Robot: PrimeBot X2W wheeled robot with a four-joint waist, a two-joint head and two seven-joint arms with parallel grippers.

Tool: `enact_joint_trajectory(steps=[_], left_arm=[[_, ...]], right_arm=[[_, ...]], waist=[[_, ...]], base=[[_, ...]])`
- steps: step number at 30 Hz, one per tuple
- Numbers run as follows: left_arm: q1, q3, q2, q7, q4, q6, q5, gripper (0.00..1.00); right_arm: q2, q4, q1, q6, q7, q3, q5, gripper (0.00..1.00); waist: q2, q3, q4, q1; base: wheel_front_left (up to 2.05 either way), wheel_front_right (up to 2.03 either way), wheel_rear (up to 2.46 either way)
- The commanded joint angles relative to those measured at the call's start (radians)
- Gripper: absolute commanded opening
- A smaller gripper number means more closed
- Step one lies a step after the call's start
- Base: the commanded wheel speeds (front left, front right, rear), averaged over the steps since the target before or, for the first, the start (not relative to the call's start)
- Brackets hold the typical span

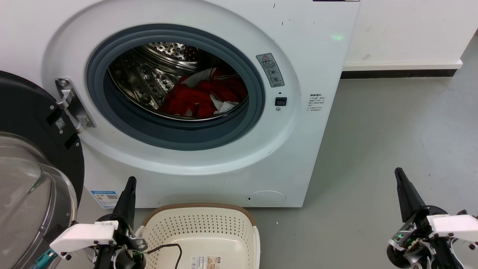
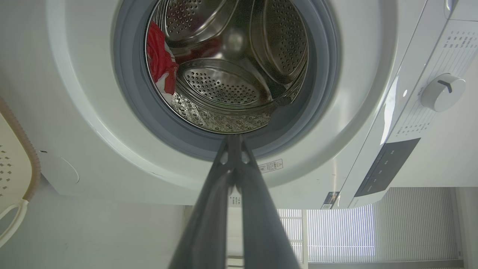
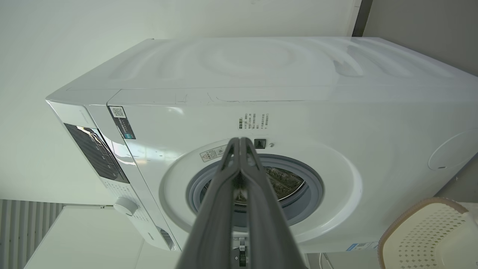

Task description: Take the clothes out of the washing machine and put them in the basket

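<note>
The white washing machine [image 1: 224, 164] stands with its black-framed glass door [image 1: 33, 175] swung open to the left. Red and white clothes [image 1: 203, 97] lie inside the steel drum; a red edge of the clothes [image 2: 158, 59] shows in the left wrist view. The cream basket [image 1: 203, 228] with a brown rim sits on the floor in front of the machine, with nothing in it but a label. My left gripper [image 1: 129, 185] is shut, low at the basket's left, its fingertips touching [image 2: 234, 140]. My right gripper [image 1: 399, 175] is shut too, off to the right on the floor side, tips together [image 3: 239, 142].
Grey floor [image 1: 392, 127] stretches to the right of the machine, up to a white wall with a dark skirting [image 1: 399, 73]. The open door takes up the left side. A black cable [image 1: 170, 248] hangs over the basket's near left corner.
</note>
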Motion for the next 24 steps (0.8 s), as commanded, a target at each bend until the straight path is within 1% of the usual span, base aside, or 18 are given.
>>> enact_joint_trajectory(steps=[1,24], left_arm=[[-0.006,0.002,0.002,0.002,0.0,-0.005,0.0,0.0],[-0.006,0.002,0.002,0.002,0.0,-0.005,0.0,0.0]], right_arm=[[0.003,0.001,-0.013,0.0,0.002,-0.001,-0.006,0.0],[0.003,0.001,-0.013,0.0,0.001,0.0,-0.005,0.0]], waist=[[-0.0001,0.0,0.0,0.0],[-0.0001,0.0,0.0,0.0]], base=[[0.0,0.0,0.0],[0.0,0.0,0.0]])
